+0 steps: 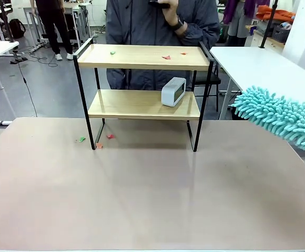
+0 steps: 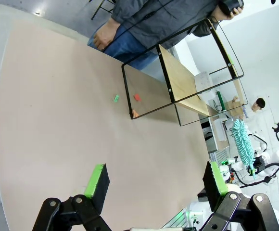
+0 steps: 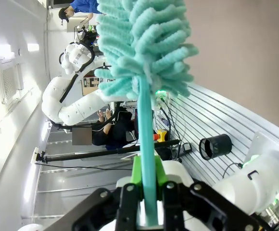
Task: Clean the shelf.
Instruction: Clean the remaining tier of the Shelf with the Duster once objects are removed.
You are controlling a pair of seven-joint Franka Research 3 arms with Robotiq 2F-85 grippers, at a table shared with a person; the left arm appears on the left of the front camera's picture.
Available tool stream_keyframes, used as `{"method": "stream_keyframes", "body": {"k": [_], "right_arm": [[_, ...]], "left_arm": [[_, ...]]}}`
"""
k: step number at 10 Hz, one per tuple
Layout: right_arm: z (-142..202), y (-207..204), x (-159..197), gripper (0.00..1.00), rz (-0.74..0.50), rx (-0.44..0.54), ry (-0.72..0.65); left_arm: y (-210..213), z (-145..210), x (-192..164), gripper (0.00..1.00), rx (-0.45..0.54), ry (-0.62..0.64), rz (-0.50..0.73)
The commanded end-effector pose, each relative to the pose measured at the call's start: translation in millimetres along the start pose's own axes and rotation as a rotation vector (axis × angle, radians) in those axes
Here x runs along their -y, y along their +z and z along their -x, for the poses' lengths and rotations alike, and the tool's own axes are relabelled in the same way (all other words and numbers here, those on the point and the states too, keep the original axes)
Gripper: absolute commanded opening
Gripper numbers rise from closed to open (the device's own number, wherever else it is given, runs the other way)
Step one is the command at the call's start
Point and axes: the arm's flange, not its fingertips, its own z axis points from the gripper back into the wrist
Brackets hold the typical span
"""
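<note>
The shelf [image 1: 142, 56] stands at the table's far side, two light wooden boards in a black frame. Small red and green scraps [image 1: 165, 57] lie on its top board. A white clock [image 1: 173, 91] sits on the lower board. A teal fluffy duster [image 1: 278, 116] hangs at the right, level with the lower board and apart from the shelf. My right gripper [image 3: 148, 185] is shut on the duster's handle [image 3: 146, 144]. My left gripper [image 2: 156, 180] is open over the table, far from the shelf [image 2: 183, 79], with nothing between its fingers.
Red and green scraps [image 1: 97, 139] lie on the brown table [image 1: 152, 199] by the shelf's left front leg. A person [image 1: 163, 21] stands behind the shelf. A white table [image 1: 268, 68] stands at the right.
</note>
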Motion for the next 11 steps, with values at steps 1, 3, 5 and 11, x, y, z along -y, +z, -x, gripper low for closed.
{"method": "stream_keyframes", "body": {"k": [1,3,5,11], "right_arm": [[3.6,1.2,-2.1,0.00,-0.005,-0.008,0.014],[-2.9,-2.3,-22.9,0.12,0.033,0.039,-0.011],[-5.8,5.4,-92.0,0.12,0.090,0.145,0.004],[-10.5,-5.6,-153.6,0.12,0.144,0.187,0.048]], "left_arm": [[-1.1,-1.1,-0.2,1.00,0.016,-0.024,0.019],[-1.1,-1.1,-0.2,1.00,0.016,-0.024,0.019],[-1.1,-1.1,-0.2,1.00,0.016,-0.024,0.019],[-1.1,-1.1,-0.2,1.00,0.016,-0.024,0.019]]}}
